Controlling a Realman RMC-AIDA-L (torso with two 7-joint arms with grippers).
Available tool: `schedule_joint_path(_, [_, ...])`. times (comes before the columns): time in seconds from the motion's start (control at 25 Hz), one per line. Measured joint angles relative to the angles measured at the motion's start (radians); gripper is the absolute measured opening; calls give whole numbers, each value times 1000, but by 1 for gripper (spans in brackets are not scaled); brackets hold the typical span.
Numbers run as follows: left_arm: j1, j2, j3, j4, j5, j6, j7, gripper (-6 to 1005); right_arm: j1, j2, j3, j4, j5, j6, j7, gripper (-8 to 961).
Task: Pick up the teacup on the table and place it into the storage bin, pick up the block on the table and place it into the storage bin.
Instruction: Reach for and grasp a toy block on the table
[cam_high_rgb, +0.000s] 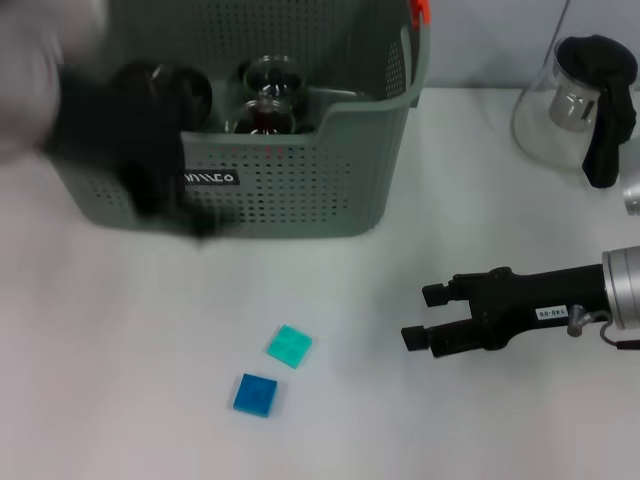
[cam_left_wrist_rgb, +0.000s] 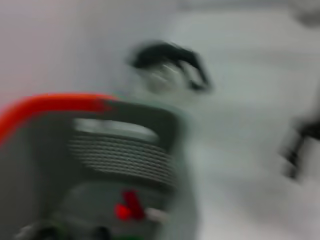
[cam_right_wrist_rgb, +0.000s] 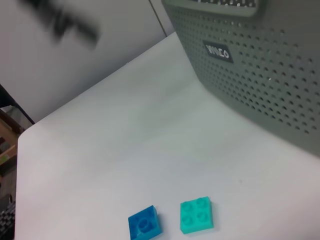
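You've got two blocks out in front of the storage bin (cam_high_rgb: 300, 190): one teal block (cam_high_rgb: 289, 346) and one blue block (cam_high_rgb: 256, 394). One bin total, with what looks like two glass teacups (cam_high_rgb: 268, 100) inside. One glass teapot (cam_high_rgb: 580, 105) sits off beside it.

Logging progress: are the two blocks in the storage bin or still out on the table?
Out. The blue block and teal block lie on the table, in front of the storage bin.
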Motion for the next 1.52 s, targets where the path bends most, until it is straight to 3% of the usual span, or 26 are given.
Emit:
schedule_joint_path(0.12, [81,0,160,51,14,15,25,938,3,0,1,-3,2,1,4,915])
schedule_joint_path(0.24, [99,-4,245,33,47,30,43,937,10,0,1,0,2,1,8,915])
schedule_joint_path(0.84, [-22,-4,667,-336,297,-107,17,932,14,2,0,4,-1,2,24,915])
schedule_joint_path(1.52, [-106,-5,806,-523,291,-227,19,927,6,5,-5,6,-1,0,26,916])
